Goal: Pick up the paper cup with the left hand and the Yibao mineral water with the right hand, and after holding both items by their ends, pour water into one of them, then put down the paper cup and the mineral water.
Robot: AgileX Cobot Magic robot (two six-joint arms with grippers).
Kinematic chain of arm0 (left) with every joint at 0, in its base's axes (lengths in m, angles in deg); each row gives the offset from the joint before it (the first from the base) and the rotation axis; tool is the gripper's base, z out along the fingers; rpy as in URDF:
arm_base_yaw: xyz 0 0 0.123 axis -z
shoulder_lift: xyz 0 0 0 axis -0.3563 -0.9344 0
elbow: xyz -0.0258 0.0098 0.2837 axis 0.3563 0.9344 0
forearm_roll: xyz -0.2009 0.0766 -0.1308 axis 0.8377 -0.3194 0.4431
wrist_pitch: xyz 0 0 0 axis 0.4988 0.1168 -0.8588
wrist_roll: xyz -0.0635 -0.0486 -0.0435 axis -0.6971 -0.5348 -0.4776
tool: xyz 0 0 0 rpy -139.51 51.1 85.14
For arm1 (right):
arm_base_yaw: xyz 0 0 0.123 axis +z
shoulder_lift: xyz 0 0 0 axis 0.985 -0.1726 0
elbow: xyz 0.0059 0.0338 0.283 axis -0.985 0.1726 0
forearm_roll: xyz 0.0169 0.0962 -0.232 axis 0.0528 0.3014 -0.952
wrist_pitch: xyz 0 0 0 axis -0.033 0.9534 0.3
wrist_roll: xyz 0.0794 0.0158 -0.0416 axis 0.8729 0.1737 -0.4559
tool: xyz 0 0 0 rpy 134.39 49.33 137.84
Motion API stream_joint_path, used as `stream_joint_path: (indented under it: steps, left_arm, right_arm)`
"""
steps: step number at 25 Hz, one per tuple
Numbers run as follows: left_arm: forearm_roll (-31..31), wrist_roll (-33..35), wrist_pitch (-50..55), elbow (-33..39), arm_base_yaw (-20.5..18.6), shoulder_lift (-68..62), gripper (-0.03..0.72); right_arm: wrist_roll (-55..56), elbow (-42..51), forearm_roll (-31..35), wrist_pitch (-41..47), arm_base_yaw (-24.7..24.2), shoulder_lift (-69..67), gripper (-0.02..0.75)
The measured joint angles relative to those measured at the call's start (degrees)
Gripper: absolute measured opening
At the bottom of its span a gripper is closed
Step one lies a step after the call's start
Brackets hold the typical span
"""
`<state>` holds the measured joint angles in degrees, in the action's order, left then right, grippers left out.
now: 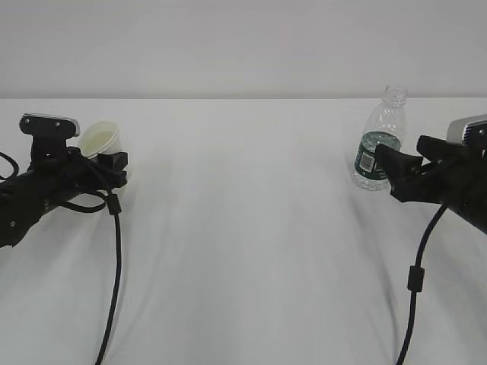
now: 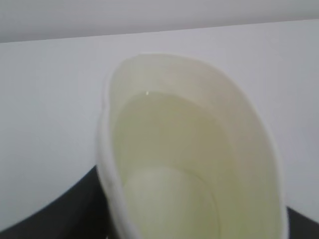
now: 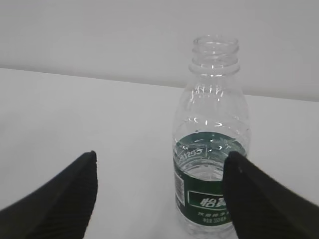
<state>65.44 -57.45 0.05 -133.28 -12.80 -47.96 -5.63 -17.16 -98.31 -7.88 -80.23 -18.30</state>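
Observation:
The paper cup [image 1: 100, 140] is white with a cream inside and tilts between the black fingers of my left gripper [image 1: 116, 163]. In the left wrist view the cup [image 2: 189, 149] fills the frame, its rim squeezed to an oval, with water in it. My left gripper [image 2: 189, 221] is shut on it; only dark finger edges [image 2: 75, 209] show. The Yibao mineral water [image 1: 378, 141] stands upright and uncapped on the table, part full. My right gripper [image 1: 389, 172] is open, its tips at the bottle's right side. In the right wrist view the bottle [image 3: 212, 149] stands just ahead of my right gripper [image 3: 162, 157], partly behind the right finger [image 3: 259, 199].
The white table [image 1: 243, 228] runs back to a pale wall. Black cables hang from both arms, one on the left [image 1: 114, 258] and one on the right [image 1: 415, 277], and trail over the table's front.

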Motion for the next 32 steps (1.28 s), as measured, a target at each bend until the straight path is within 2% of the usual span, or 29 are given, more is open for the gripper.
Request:
stream_joint_path:
  steps: [18,24,32]
  left_arm:
    - [0.7,0.0,2.6,-0.3,0.0,-1.1,0.418]
    - [0.8,0.0,-2.6,-0.6,0.0,-3.5,0.418]
    - [0.9,0.0,-2.9,-0.6,0.0,-3.6,0.418]
  right_arm:
    - [0.9,0.0,-0.6,0.0,0.0,0.0,0.592]
    - [1.1,0.0,-0.9,0.0,0.0,0.0,0.592]
    - [1.1,0.0,-1.0,0.0,0.0,0.0,0.592]
